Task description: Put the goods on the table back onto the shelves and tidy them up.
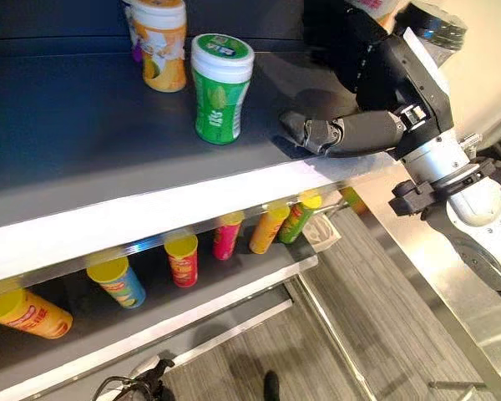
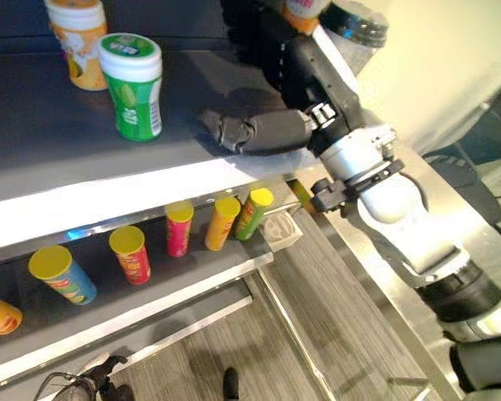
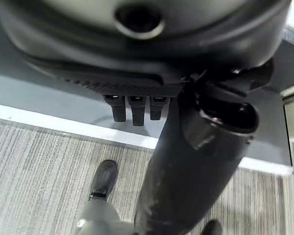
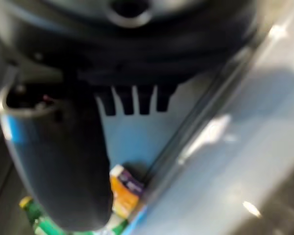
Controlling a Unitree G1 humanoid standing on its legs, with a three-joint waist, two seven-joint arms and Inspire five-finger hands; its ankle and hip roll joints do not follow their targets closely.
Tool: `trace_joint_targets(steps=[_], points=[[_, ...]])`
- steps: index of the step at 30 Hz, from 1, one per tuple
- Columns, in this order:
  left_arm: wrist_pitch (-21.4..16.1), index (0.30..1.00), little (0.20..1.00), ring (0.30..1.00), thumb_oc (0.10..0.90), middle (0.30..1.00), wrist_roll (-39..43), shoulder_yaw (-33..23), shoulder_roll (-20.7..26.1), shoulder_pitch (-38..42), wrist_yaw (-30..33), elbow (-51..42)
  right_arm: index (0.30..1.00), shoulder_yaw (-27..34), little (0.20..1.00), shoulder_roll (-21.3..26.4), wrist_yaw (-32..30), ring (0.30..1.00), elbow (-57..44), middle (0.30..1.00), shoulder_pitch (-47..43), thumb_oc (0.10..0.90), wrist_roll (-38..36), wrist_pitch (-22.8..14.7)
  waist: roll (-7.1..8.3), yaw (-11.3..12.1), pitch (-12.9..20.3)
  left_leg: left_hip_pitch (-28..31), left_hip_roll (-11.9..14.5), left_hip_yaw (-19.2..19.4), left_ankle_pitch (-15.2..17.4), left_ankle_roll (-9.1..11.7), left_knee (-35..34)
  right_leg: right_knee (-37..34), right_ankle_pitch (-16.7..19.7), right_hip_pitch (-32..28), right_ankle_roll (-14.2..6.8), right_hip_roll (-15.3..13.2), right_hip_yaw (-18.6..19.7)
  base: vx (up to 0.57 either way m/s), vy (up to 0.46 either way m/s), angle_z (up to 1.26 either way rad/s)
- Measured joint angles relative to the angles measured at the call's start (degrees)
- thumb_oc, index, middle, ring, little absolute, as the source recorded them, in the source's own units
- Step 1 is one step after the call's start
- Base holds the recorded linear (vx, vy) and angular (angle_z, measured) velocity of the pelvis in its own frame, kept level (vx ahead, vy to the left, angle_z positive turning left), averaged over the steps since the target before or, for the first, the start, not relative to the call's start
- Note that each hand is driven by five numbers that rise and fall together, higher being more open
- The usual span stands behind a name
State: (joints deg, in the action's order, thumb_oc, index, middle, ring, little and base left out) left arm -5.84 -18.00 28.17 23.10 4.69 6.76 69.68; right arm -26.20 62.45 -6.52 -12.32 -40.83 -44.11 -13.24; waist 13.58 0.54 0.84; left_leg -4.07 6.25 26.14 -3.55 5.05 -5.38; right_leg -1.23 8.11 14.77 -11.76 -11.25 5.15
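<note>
**Right hand empty at the shelf edge, goods partly shelved**

Fingers of the right hand (image 1: 334,134) are spread in the air above the top shelf (image 1: 83,150), holding nothing; the left hand (image 3: 137,105) hangs over the floor, its fingers relaxed and empty.

Nearest, on the lower shelf (image 1: 234,292), the chip cans (image 1: 184,259) stand in a loose row — their long axes upright, yellow lids pointing up. Above, at about 9 o'clock from the right hand, the green bottle (image 1: 221,88) stands upright, long axis vertical; farther, the orange bottle (image 1: 160,46) stands too.

I judge much is already shelved — straightening the cans is probably left. The table does not let me judge more.
</note>
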Motion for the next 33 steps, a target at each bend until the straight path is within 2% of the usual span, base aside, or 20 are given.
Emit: trace_joint_targets(steps=[3,14,22,25,26,28,30,33], points=[[-0.05,0.900,0.900,0.900,0.800,0.900,-0.01,0.27,-0.22,0.20,-0.01,-0.32,0.900,-2.88,0.900,-0.07,0.35,0.900,0.34,0.900,-0.03,0.800,-0.03,0.09,-0.06,0.13,-0.04,0.17,0.07,0.15,0.49,-0.18,-0.07,-0.05,0.00,-0.01,0.00,0.08,-0.01,0.00,0.008,-0.06],[-0.08,0.900,0.900,0.900,0.800,0.900,-0.02,-0.09,-0.68,-1.69,0.01,-0.62,0.900,-2.40,0.900,-0.75,0.71,0.900,-0.15,0.900,0.06,0.800,1.39,-0.06,-1.56,0.93,-0.41,-0.17,0.16,-0.80,0.28,-0.07,-0.04,-0.05,-0.01,-0.23,0.01,0.00,-0.29,0.00,0.000,0.02],[-0.09,0.900,0.900,0.900,0.800,0.900,-0.11,0.06,-2.00,-1.77,0.05,-1.31,0.900,2.42,0.900,-9.97,-1.21,0.900,0.40,0.900,3.62,0.800,9.02,0.10,-3.09,1.58,-0.19,-0.37,0.00,-1.37,0.55,-0.40,-0.29,-0.55,-0.03,-1.03,0.01,-0.37,-0.45,0.00,0.004,0.01],[-0.09,0.900,0.900,0.900,0.800,0.900,-0.13,0.10,-2.55,-1.94,0.08,-1.41,0.900,4.36,0.900,-15.95,-2.47,0.900,0.56,0.900,4.84,0.800,12.45,0.19,-3.72,1.57,0.21,-0.44,-0.06,-1.46,0.53,-0.43,-0.29,-0.82,-0.03,-1.13,0.01,-0.36,-0.43,0.00,0.000,0.00],[-0.09,0.900,0.900,0.900,0.800,0.900,-0.14,0.31,-2.58,-1.99,0.08,-1.78,0.900,4.10,0.900,-16.01,-2.46,0.900,0.56,0.900,4.90,0.800,13.12,0.25,-3.92,1.62,0.33,-0.50,-0.06,-1.53,0.51,-0.43,-0.29,-0.84,-0.03,-1.13,0.01,-0.37,-0.44,0.00,0.000,0.00],[-0.10,0.900,0.900,0.900,0.800,0.900,-0.18,0.42,-2.61,-2.20,0.09,-2.41,0.900,4.12,0.900,-16.99,-2.58,0.900,0.56,0.900,5.34,0.800,14.96,0.43,-4.04,1.65,0.49,-0.44,-0.01,-1.63,0.50,-0.43,-0.29,-0.82,-0.03,-1.23,0.01,-0.30,-0.55,0.00,0.000,0.00],[-0.10,0.900,0.900,0.900,0.800,0.900,-0.20,0.51,-2.75,-2.19,0.07,-2.52,0.900,5.45,0.900,-21.26,-3.33,0.900,0.69,0.900,6.88,0.800,18.46,0.51,-4.06,1.56,0.87,-0.38,0.01,-1.65,0.44,-0.44,-0.29,-0.78,-0.03,-1.24,0.01,-0.25,-0.51,0.00,0.000,0.00],[-0.10,0.900,0.900,0.900,0.800,0.900,-0.29,0.52,-3.06,-2.08,0.09,-2.91,0.900,6.04,0.900,-23.82,-3.83,0.900,0.68,0.900,7.59,0.800,20.82,0.65,-4.16,1.57,1.12,-0.37,-0.06,-1.66,0.46,-0.44,-0.30,-0.72,-0.03,-1.25,0.01,-0.36,-0.51,0.00,0.000,0.00]])
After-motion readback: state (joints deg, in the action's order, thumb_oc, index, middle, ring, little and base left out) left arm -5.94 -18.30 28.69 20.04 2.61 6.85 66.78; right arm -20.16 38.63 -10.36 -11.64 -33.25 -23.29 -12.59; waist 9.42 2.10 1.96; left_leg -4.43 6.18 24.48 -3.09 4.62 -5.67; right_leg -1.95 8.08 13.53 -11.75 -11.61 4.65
